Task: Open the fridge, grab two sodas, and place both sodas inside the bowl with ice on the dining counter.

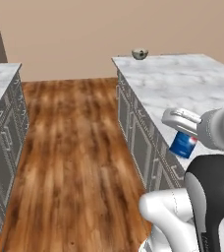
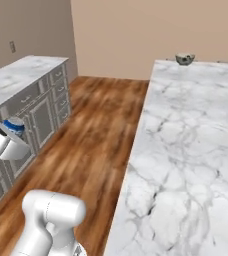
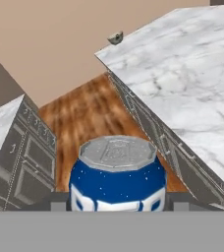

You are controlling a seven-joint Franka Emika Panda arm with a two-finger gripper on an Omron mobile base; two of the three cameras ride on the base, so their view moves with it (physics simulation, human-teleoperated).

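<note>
Pincer (image 1: 184, 133) grips the blue soda can (image 1: 183, 144) over the wood floor (image 1: 70, 157), just beside the near left edge of the marble dining tabletop (image 1: 182, 83). At that tabletop's far end sits the small bowl (image 1: 140, 53), well apart from the can.

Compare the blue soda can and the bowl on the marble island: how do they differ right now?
The small blue soda can sits off the counter between the gripper's jaws; the round cream-white bowl rests at the far corner of the white marble dining counter. The can is a blue cylinder with a grey lid; the bowl is pale and open-topped. Only the bowl stands upright.
</note>
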